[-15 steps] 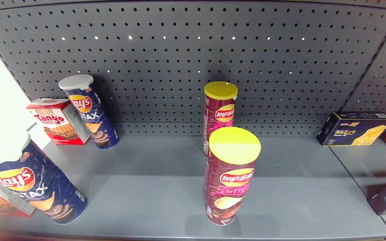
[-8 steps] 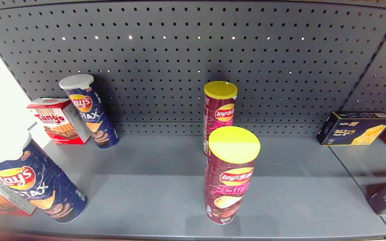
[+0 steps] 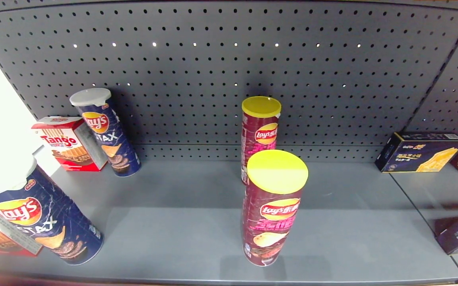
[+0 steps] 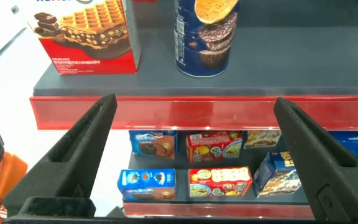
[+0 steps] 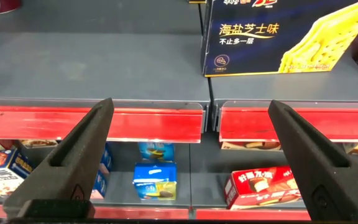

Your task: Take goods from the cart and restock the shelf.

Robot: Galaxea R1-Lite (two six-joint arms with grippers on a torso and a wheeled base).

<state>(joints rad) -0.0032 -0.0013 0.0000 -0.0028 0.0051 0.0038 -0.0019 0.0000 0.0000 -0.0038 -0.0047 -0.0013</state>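
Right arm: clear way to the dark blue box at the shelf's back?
Not fully: the right gripper hangs open and empty before the shelf edge, but another dark blue box stands partly between it and the one at the back.

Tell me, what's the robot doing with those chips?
Nothing is being held right now. The left tool and right tool are both open and empty, in front of the red edge of the shelf. On the shelf stand two maroon cans, one behind the other, and two blue cans to the left, with boxes at both ends.

Open shelf [image 3: 173, 214] stretch between blue can [image 3: 42, 222] and maroon can [image 3: 272, 214]
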